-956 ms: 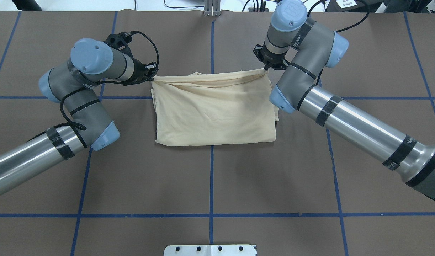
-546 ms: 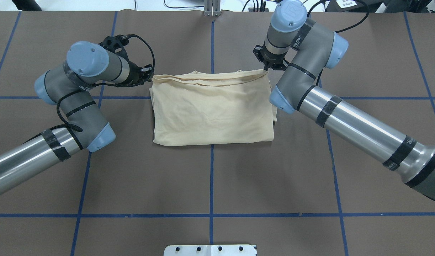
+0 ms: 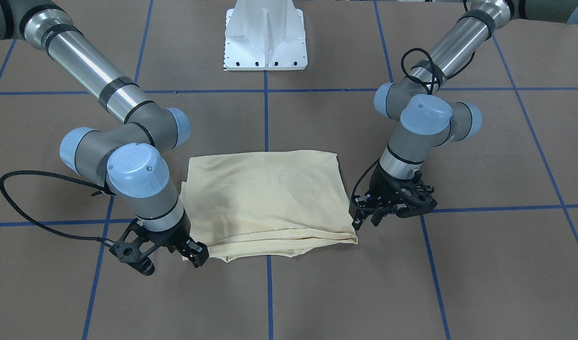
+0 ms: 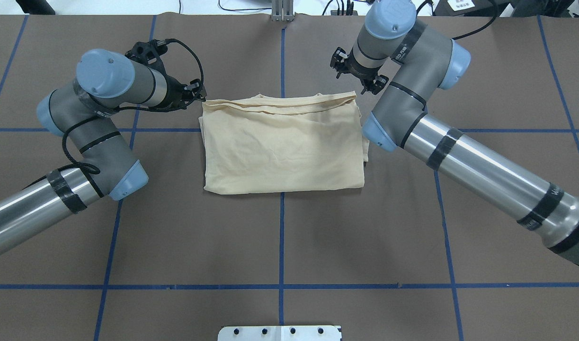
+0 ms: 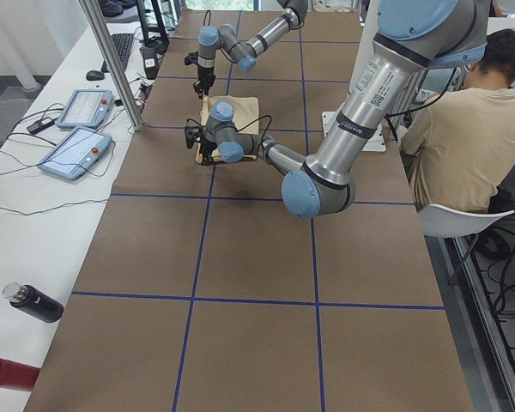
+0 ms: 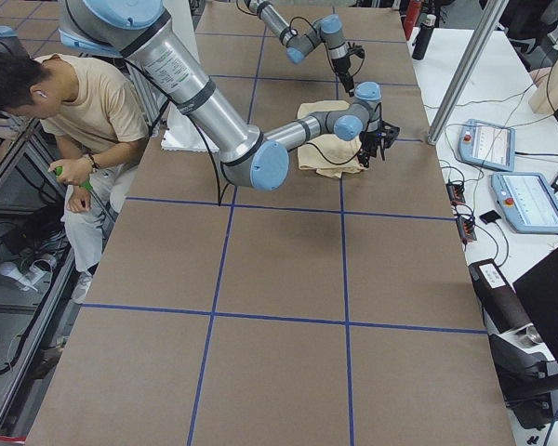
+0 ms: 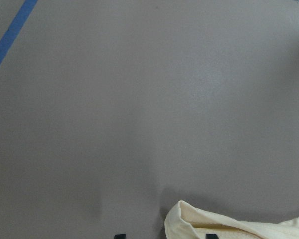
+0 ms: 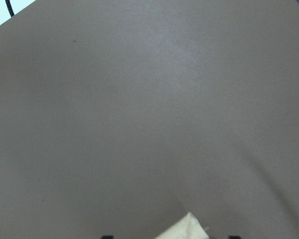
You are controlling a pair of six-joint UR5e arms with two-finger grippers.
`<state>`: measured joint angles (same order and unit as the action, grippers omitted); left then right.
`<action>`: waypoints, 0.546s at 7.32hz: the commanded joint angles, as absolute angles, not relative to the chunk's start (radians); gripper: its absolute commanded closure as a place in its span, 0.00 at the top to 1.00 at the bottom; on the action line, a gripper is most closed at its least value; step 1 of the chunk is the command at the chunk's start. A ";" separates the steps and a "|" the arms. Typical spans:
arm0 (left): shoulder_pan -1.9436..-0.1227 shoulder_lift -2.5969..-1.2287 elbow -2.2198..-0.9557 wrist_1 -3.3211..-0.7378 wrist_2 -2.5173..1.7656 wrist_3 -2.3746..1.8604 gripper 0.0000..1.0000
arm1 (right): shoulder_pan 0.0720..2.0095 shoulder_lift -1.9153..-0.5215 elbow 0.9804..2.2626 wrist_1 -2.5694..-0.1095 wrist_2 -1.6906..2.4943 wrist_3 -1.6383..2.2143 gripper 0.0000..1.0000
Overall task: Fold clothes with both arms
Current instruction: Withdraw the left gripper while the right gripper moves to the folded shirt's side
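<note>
The pale cream-yellow shirt (image 4: 284,147) lies folded into a rectangle at the middle of the brown table, its print hidden. It also shows in the front view (image 3: 265,198). My left gripper (image 4: 198,96) is open just beside the shirt's far left corner; the left wrist view shows that corner (image 7: 229,226) between the spread fingertips. My right gripper (image 4: 360,80) is open and hovers just beyond the far right corner, apart from the cloth. The right wrist view shows only the corner tip (image 8: 187,228). In the front view the left gripper (image 3: 366,221) and right gripper (image 3: 194,252) flank the near folded edge.
The white pedestal base (image 3: 265,38) stands behind the shirt on the robot's side. An operator (image 5: 463,129) sits beside the table. Control tablets (image 5: 77,129) and a dark bottle (image 5: 34,302) lie on the side bench. Blue tape lines (image 4: 282,237) cross the table.
Both grippers have let go of the shirt's far edge, which has settled flat. The right gripper lifted away from the corner; the left gripper stayed close to its corner.
</note>
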<state>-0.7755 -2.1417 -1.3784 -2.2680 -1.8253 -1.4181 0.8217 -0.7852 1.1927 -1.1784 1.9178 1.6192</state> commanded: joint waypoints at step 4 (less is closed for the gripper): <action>-0.776 -2.008 -1.552 -2.267 -1.829 -1.413 0.61 | 0.615 -1.248 1.750 -1.028 1.747 2.044 1.00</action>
<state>-0.7769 -2.0256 -1.5428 -2.2685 -1.8312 -1.4143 0.6462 -1.1595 1.6550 -1.0545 1.7705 1.9777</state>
